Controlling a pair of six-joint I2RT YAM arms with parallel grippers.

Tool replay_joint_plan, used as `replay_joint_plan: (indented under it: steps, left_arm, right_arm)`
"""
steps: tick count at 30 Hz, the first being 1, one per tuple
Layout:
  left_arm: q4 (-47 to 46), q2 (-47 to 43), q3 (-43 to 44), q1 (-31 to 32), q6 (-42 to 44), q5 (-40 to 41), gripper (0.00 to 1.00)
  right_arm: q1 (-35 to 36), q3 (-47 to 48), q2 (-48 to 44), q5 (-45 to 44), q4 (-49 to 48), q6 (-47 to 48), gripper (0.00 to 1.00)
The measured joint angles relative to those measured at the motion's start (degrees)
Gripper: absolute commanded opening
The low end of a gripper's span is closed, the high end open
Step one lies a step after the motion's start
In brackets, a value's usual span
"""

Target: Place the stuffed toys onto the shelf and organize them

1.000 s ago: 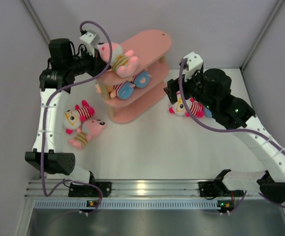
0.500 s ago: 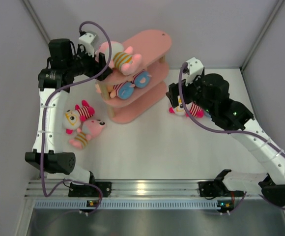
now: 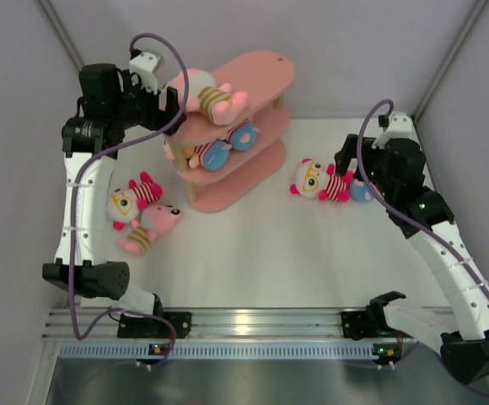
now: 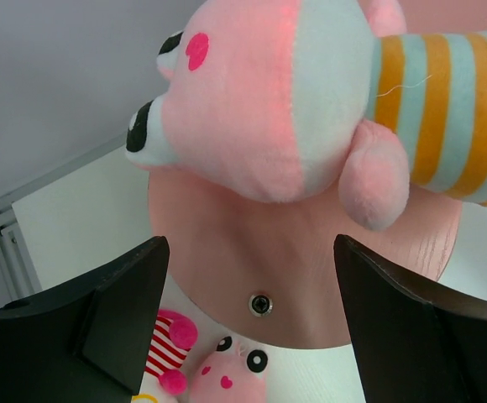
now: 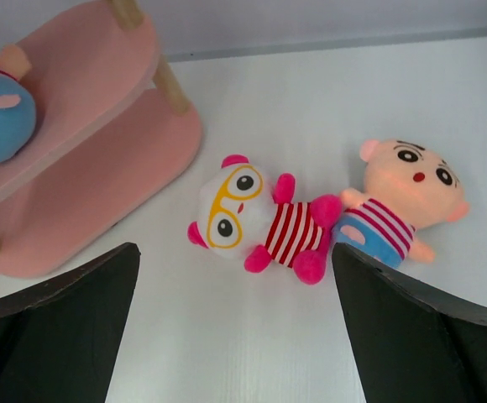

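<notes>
Leaves pink striped doll (image 4: 260, 101) lying on shelf (image 4: 227, 252) top board, just ahead of left fingers (image 4: 101, 327), spread wide. Lowers right fingers (image 5: 59, 336), also wide, with red-striped glasses doll (image 5: 256, 222) below them on counter (image 5: 227, 353); not yet shelved.

Lots of bare room in the middle of the surface (image 3: 270, 253).
The shelf (image 3: 228, 190) stands at the back. A pink toy (image 3: 204, 94) fills the left end of its top board (image 3: 261, 72), just in front of the left gripper (image 4: 245, 252); the other end is bare. Two left toys (image 3: 135, 196) and two right toys (image 3: 316, 179) lie beside the shelf.
</notes>
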State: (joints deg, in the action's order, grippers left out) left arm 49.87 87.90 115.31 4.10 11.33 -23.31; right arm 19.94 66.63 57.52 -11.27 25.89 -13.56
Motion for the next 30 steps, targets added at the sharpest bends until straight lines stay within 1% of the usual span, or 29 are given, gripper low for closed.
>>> replay_joint_plan:
  steps: [4,7,11,12,15,16,18,20,24,30]
  left_arm:
    - [0.13,-0.68,0.0,0.0,0.44,0.96,0.85]
    - [0.09,-2.64,-0.74,0.0,1.03,2.71,0.86]
    - [0.13,-10.21,-7.98,0.02,2.73,7.21,0.88]
    - [0.02,-12.39,-10.36,0.02,3.45,8.68,0.88]
    - [1.57,-17.99,-16.52,0.02,5.11,12.28,0.88]
    - [2.45,-19.43,-18.47,0.0,5.66,13.33,0.88]
    - [4.48,-20.96,-21.57,0.02,6.69,15.19,0.88]
    - [6.19,-21.11,-23.78,0.02,7.15,16.85,0.87]
    - [9.38,-20.13,-26.38,0.0,7.5,19.82,0.87]
    - [10.73,-20.13,-27.36,0.0,7.87,22.08,0.87]
  right_arm:
    - [-2.62,-3.26,0.07,1.84,-0.57,-2.12,0.97]
    - [-3.96,-3.65,0.37,3.69,-0.87,-3.06,0.95]
    - [-8.94,-6.1,0.68,5.64,-2.25,-5.95,0.89]
    - [-10.34,-7.43,0.61,5.9,-3.06,-7.06,0.86]
    - [-16.24,-13.49,0.33,7.37,-5.44,-11.13,0.79]
    - [-19.47,-16.61,0.24,8.33,-6.64,-13.05,0.78]
    - [-23.74,-20.9,0.74,8.48,-8.37,-15.72,0.77]
    - [-26.56,-23.91,2.71,8.35,-9.94,-18.14,0.76]
    - [-26.99,-25.97,9.55,8.59,-16.15,-22.88,0.75]
    - [-27.63,-26.88,18.25,8.33,-25.55,-29.99,0.71]
